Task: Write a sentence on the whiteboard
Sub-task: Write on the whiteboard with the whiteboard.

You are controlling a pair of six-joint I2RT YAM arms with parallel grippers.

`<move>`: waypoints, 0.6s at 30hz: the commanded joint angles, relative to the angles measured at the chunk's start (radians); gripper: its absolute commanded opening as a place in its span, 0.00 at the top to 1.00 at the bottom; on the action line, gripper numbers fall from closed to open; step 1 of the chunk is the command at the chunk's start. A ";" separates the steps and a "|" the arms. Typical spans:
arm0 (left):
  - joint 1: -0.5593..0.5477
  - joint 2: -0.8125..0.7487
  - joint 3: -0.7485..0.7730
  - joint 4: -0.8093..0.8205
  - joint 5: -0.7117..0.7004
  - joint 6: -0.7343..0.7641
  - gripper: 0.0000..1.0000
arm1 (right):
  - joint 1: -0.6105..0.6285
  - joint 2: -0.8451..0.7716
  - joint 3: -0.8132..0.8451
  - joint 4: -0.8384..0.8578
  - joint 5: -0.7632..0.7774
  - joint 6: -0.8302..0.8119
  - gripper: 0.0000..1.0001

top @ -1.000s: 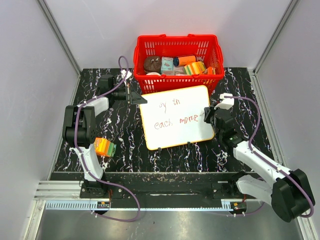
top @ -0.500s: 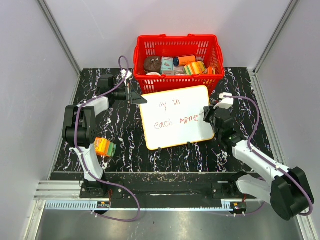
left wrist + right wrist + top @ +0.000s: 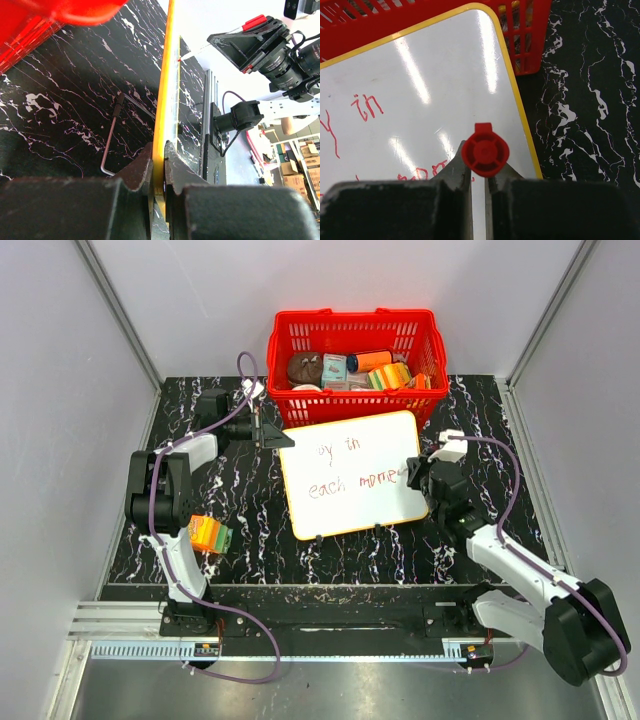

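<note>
round-capped red marker slightly nearer over glossy whiteboard

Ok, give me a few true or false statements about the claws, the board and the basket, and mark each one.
1. The left claw is clamped on the whiteboard at its yellow rim. True.
2. The right claw is empty. False: it is shut on a red marker.
3. The writing on the whiteboard is blue. False: it is red.
4. The basket stands just beyond the whiteboard's far edge. True.
</note>
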 commanded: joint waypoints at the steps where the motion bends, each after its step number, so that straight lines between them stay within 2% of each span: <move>1: -0.041 0.031 0.003 0.028 -0.068 0.175 1.00 | -0.008 -0.025 -0.019 -0.009 -0.023 0.010 1.00; 18: -0.042 0.032 0.004 0.018 -0.071 0.181 1.00 | -0.008 -0.045 -0.020 -0.040 -0.034 0.012 1.00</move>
